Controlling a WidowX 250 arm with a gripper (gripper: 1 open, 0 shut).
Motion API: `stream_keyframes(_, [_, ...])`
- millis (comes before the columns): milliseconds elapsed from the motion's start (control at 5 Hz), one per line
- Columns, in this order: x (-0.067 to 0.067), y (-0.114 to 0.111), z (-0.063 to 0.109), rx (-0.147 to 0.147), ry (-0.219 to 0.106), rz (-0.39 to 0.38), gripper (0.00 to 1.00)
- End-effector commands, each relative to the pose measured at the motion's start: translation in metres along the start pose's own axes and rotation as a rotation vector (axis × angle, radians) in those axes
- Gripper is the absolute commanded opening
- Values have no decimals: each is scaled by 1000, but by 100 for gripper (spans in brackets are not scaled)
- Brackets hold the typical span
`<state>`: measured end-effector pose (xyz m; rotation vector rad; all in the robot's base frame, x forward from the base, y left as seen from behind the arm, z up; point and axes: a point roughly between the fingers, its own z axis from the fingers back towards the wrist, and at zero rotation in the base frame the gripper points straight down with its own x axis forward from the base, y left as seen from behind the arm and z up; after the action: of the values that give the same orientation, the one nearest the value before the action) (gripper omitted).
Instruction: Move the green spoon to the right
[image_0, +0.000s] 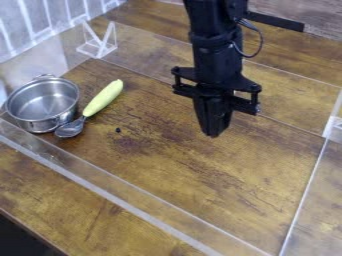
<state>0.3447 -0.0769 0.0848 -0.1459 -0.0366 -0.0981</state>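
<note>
The green spoon (94, 104) lies flat on the wooden table at the left, its yellow-green handle pointing up-right and its silver bowl end down-left, beside the steel pot. My gripper (214, 130) hangs well to the right of it, over the middle of the table, pointing straight down. Its black fingers are pressed together at the tip, shut, with nothing between them. A wide stretch of bare wood separates the gripper from the spoon.
A round steel pot (42, 100) stands at the far left, touching the spoon's bowl end. Clear acrylic walls (134, 210) fence the work area at the front and right. A small clear stand (96, 42) sits at the back left.
</note>
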Motion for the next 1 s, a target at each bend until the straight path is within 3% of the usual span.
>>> stream_keyframes(0, [13,-9,5,3,-61,11,0])
stream_keyframes(400, [25,-16,-21,-10,-54,81,0])
stream_keyframes(600, [30,-17,-31,-11,-43,123,100])
stream_keyframes(800, [30,-11,-39,-11,-26,89,100])
